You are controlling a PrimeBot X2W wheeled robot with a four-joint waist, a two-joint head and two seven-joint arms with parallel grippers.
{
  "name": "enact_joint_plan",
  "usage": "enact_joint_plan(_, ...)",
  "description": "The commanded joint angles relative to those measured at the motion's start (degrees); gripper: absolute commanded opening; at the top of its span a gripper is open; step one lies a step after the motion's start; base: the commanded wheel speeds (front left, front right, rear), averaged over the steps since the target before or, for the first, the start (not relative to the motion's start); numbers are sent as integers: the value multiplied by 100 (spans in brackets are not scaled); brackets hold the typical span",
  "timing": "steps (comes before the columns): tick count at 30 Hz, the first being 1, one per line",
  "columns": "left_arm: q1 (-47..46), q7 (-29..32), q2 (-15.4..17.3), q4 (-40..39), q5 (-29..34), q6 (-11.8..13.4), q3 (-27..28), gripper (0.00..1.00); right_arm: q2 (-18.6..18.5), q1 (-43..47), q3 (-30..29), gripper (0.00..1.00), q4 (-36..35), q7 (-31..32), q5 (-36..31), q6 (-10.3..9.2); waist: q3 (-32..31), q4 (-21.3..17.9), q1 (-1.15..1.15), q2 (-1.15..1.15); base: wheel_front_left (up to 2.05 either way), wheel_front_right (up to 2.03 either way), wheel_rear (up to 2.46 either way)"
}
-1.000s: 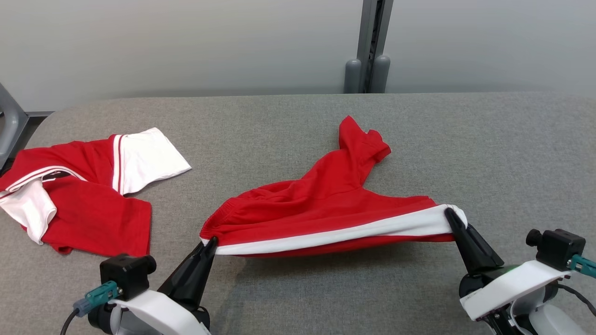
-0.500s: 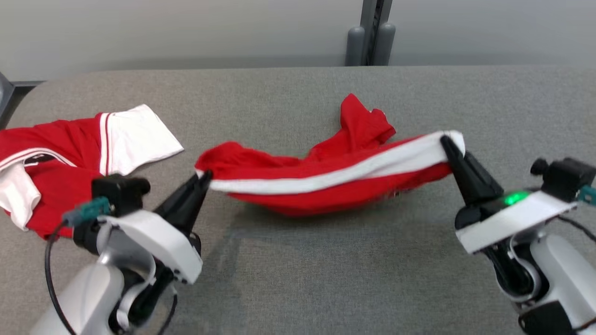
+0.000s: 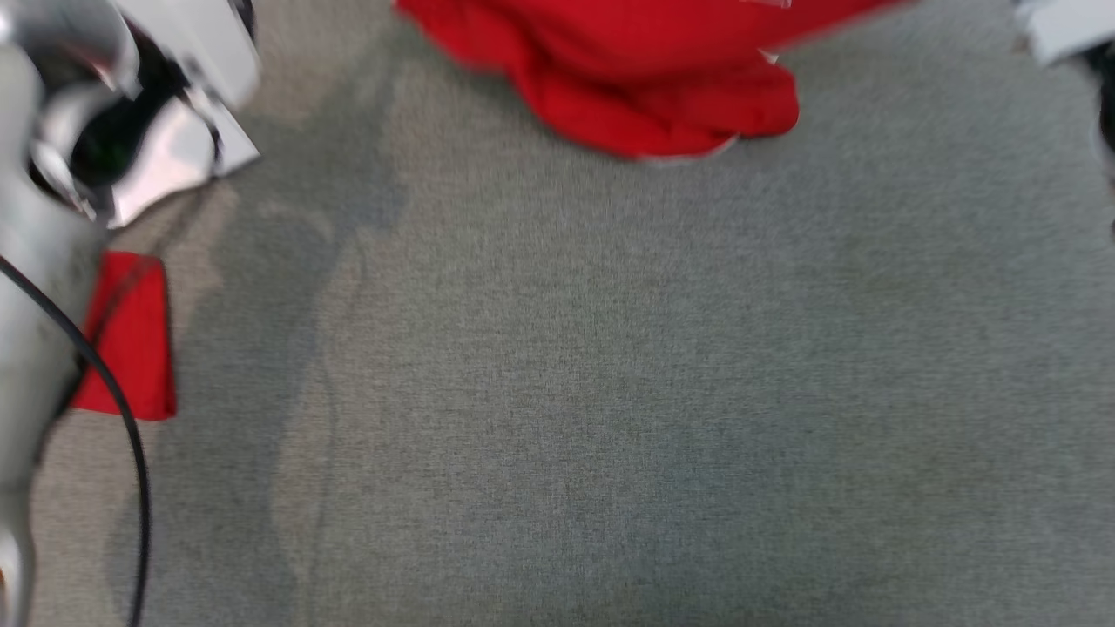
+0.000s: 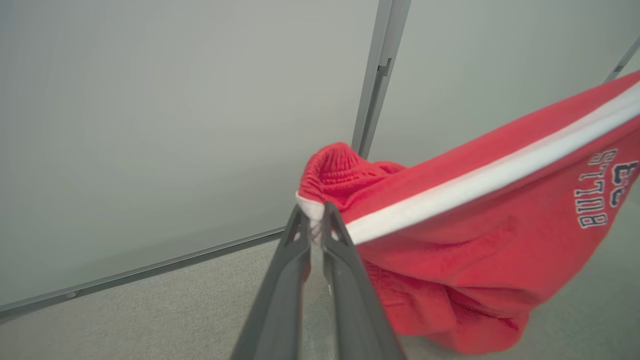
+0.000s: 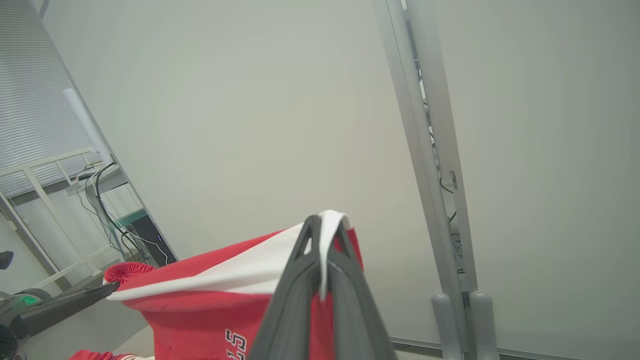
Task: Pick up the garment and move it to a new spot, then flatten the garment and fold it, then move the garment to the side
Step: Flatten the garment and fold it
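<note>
The left claw (image 4: 314, 220) and right claw (image 5: 324, 227) each pinch a white-striped edge of the red shorts (image 4: 450, 250), which sag between and below them; such shallow tip grips could slip if stretched.

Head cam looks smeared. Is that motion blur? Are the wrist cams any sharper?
Head view: motion blur smears the garment and the left arm; soft shadows fall on the table. Left wrist view: crisp at the left gripper, garment lettering readable. Right wrist view: sharp at the right gripper, even light, no glare.
</note>
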Motion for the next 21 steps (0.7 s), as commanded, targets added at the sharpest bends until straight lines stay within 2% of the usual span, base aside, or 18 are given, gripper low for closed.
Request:
enact_joint_plan(1, -333, -28, 79, 183, 69, -44, 60, 0, -65, -284, -2, 0, 138, -64, 55, -2, 615, -34, 0, 0, 0, 0, 0)
enact_joint_plan(5, -1450, -176, 94, 795, 252, -243, -26, 0, -88, -1345, 61, 0, 563, -151, 111, -3, 1038, -57, 0, 0, 0, 0, 0)
enact_joint_plan(11, -2715, -531, -134, 1864, 261, -297, 36, 0, -117, -2680, 282, 0, 1117, -405, 167, -16, 1388, -56, 0, 0, 0, 0, 0)
enact_joint_plan(17, -3412, -1038, -309, 2549, 155, -306, 221, 0, -201, -3505, 261, 0, 1441, -749, 61, -22, 1465, -18, 0, 0, 0, 0, 0)
enact_joint_plan(21, -3791, -1303, -382, 2949, 186, -328, 151, 0, -230, -3898, 130, 0, 1529, -837, -130, -27, 1471, -15, 0, 0, 0, 0, 0)
